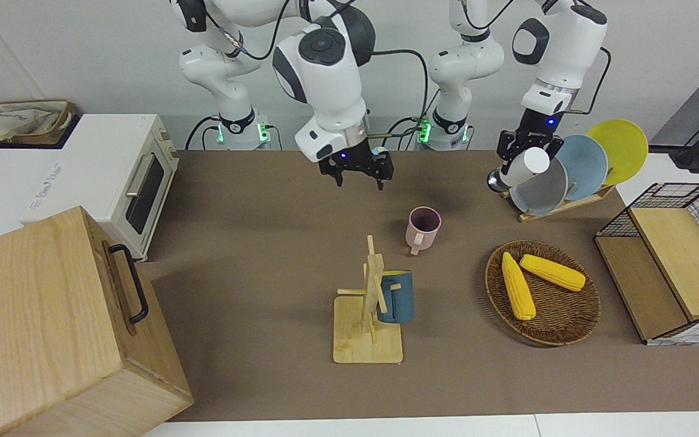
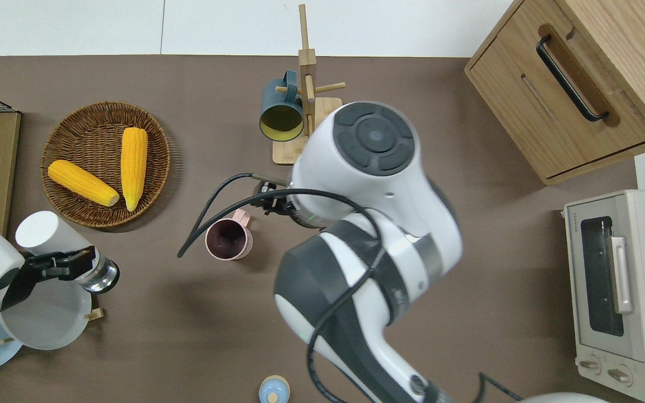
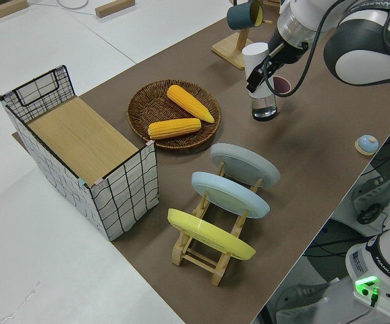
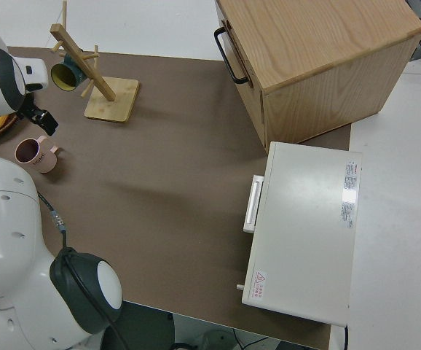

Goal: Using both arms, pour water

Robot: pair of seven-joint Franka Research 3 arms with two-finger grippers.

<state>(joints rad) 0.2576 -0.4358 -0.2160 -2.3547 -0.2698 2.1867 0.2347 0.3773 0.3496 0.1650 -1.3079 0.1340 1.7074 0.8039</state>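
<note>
A pink mug (image 1: 423,227) stands upright and alone near the middle of the brown table (image 1: 252,255); it also shows in the overhead view (image 2: 228,239). My right gripper (image 1: 360,177) is open and empty, raised in the air; in the overhead view it is mostly hidden under its own arm, beside the mug toward the right arm's end. My left gripper (image 1: 518,165) is shut on a tilted bottle (image 1: 534,161) with a white top and clear lower body. The overhead view shows the bottle (image 2: 42,232) over the edge of the plate rack, between rack and mug.
A wooden mug tree (image 1: 369,303) with a blue mug (image 1: 397,297) stands farther from the robots than the pink mug. A basket with two corn cobs (image 1: 542,291), a plate rack (image 1: 568,176), a wire crate (image 1: 671,261), a wooden cabinet (image 1: 52,328), a toaster oven (image 1: 119,176).
</note>
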